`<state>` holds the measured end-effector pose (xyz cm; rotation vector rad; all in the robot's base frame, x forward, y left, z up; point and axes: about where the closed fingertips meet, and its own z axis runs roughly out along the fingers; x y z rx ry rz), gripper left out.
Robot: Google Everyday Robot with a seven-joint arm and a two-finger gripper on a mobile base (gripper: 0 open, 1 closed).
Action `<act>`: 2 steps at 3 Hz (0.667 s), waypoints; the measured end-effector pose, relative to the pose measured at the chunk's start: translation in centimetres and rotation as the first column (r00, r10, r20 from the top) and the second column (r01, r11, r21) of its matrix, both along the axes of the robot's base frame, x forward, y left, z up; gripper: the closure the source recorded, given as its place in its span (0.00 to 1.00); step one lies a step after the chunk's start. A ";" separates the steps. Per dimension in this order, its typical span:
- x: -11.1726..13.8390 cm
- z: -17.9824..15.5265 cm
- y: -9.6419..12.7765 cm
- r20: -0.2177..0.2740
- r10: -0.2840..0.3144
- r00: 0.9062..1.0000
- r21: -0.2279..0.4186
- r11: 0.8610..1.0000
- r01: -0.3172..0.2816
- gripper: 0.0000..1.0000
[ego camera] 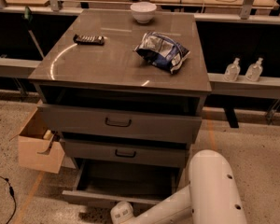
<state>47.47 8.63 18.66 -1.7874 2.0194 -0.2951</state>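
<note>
A grey cabinet of three drawers fills the middle of the frame, seen from above and in front. The bottom drawer (126,183) is pulled out toward the viewer at the lower centre, and its dark inside looks bare. The middle drawer (125,153) and top drawer (119,122) above it each stand slightly out, and each has a small dark handle.

The robot's white arm (214,190) comes in from the lower right corner. The gripper (122,213) sits at the bottom edge of the frame, low by the floor. It is just in front of the bottom drawer's front panel, touching it or very nearly so. Whether the gripper is apart or together cannot be told, and nothing can be seen held in it.

Judged from this, work at that drawer front goes best with contact near the middle of the panel. Force should run straight along the drawer's slides, since an off-centre or slanted push would likely skew and jam it. The arm should also stay low, under the drawer above.

On the counter (107,64) on top of the cabinet are three things. A white bowl (143,11) is at the upper centre, a crumpled snack bag (162,51) is right of centre, and a dark remote (89,39) is toward the upper left. An open cardboard box (37,148) stands on the floor at the left. Two clear bottles (232,70) sit on a ledge at the right.
</note>
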 end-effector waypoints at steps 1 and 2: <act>0.3 -0.2 0.5 0.043 0.008 0.999 -0.005 1.000 -0.008 1.00; 1.0 -0.4 0.7 0.060 0.013 0.998 -0.009 1.000 -0.012 1.00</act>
